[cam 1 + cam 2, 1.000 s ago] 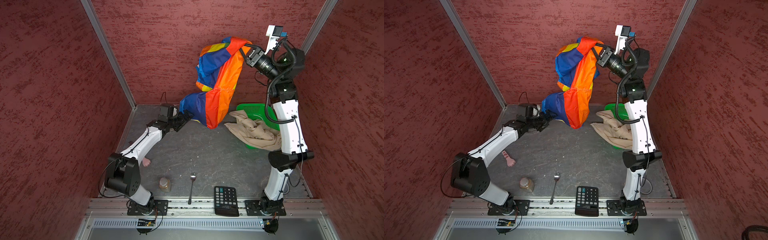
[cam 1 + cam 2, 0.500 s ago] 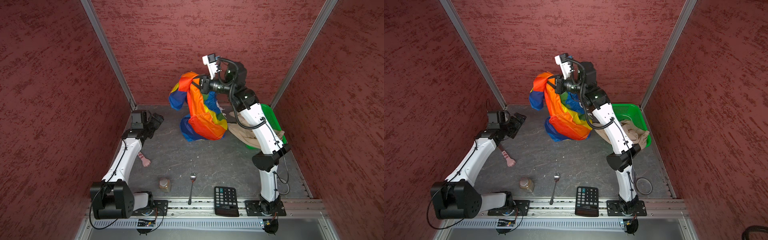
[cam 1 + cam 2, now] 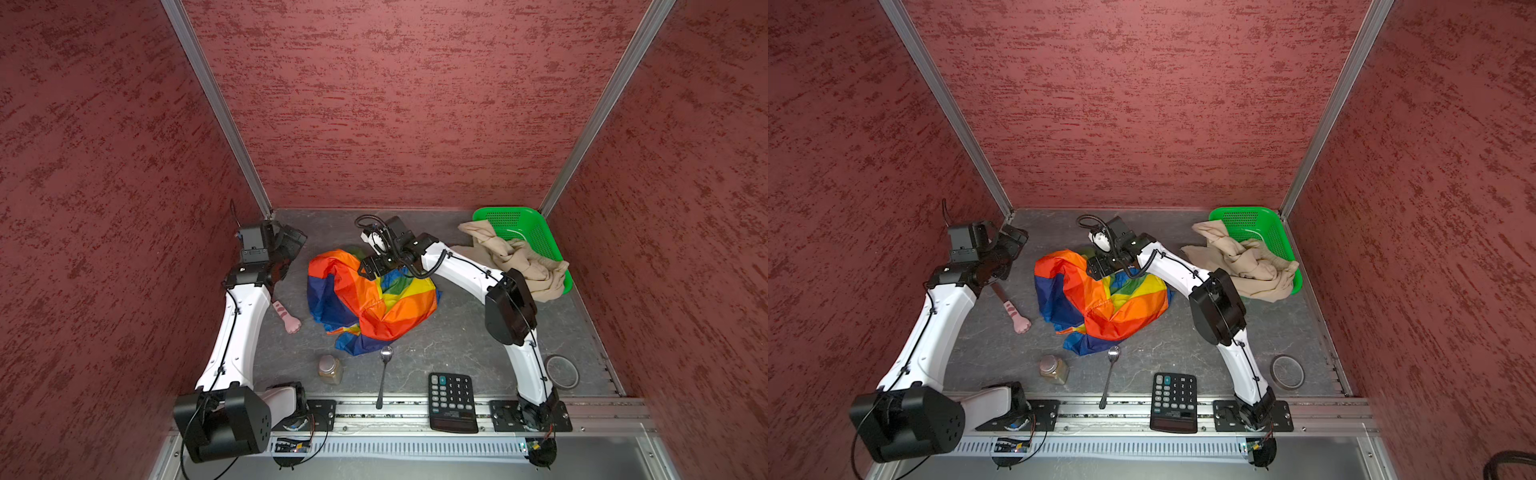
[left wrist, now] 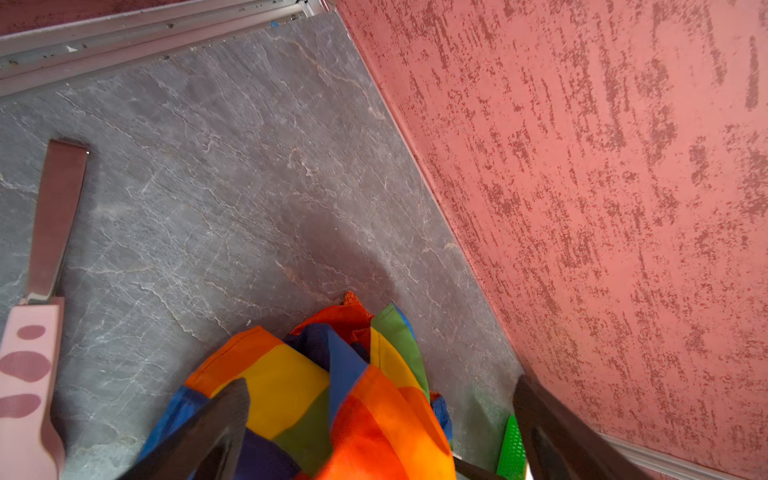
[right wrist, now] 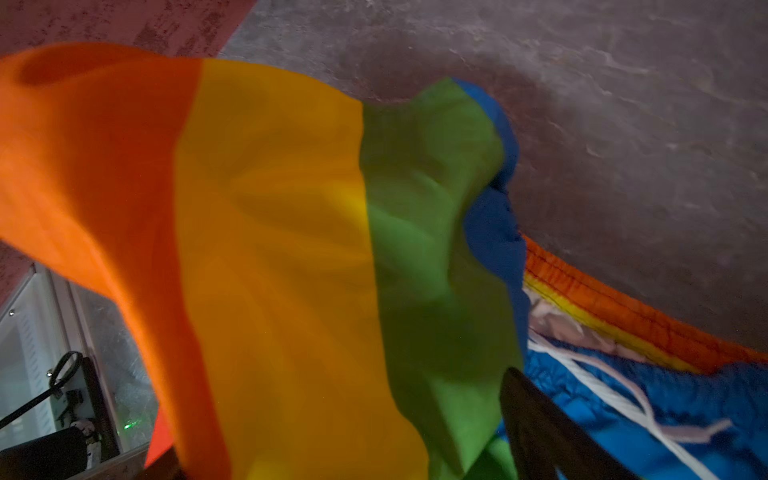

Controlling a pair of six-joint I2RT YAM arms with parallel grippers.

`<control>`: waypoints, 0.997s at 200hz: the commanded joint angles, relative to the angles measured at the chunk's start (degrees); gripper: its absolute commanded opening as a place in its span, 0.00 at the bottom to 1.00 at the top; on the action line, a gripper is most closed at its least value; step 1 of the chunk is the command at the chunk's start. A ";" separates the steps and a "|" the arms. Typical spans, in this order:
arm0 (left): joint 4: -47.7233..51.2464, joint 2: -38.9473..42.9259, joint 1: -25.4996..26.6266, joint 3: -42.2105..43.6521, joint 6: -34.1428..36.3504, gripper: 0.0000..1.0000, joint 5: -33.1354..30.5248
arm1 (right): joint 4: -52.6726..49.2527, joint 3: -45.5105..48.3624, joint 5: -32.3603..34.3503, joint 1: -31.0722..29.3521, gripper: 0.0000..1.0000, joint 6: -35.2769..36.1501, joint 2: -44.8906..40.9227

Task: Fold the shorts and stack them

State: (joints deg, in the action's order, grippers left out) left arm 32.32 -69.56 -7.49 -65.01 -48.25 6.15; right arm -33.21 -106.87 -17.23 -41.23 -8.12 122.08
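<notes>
- Hovering low at the far edge of the heap, the right claw (image 3: 368, 269) sits over the rainbow-striped shorts (image 3: 365, 303), which lie crumpled in the middle of the bench (image 3: 449, 332), between the two arms in both top views.
- From that claw the bundle spreads toward the front rail, its near tip just beside the bowl of a spoon (image 3: 384, 374). It is bunched too much to show a clear long axis.
- The right wrist view shows one dark finger (image 5: 540, 428) set far to the side, so the jaws look spread wide. Striped cloth billows across the gap, touching or nearly so, and nothing looks pinched.
- Beside that finger lie the gathered orange waistband (image 5: 623, 307) and the white drawstring (image 5: 602, 386), which puts the waist end closest to the right arm.
- The left claw (image 3: 291, 245) waits near the far left corner, clear of the fabric. Its jaws are fully apart and empty in the left wrist view, and they face the heap.
- The beige shorts (image 3: 515, 262) hang unfolded over the rim of a green basket (image 3: 536, 224) at the far right, well apart from the striped pair.
- A likely next step is to spread the striped pair flat. The right arm is nearer the waistband, and the left has to reach in.
</notes>
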 commanded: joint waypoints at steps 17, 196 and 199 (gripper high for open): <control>4.31 -8.46 5.06 -9.58 9.19 0.99 2.94 | 8.79 8.11 3.00 6.65 0.98 -3.80 -16.21; 18.28 -38.19 22.43 -32.60 20.48 0.95 2.62 | 6.45 22.92 -0.62 14.29 0.45 -10.71 -5.22; 18.18 -38.28 22.34 -32.36 20.46 0.95 2.91 | 6.28 22.16 -0.41 14.40 0.40 -10.69 -4.56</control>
State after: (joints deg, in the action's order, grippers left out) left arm 51.42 -106.21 15.40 -99.48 -28.18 6.11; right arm -28.10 -82.96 -16.12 -26.83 -17.72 114.41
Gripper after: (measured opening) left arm 0.949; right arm 0.582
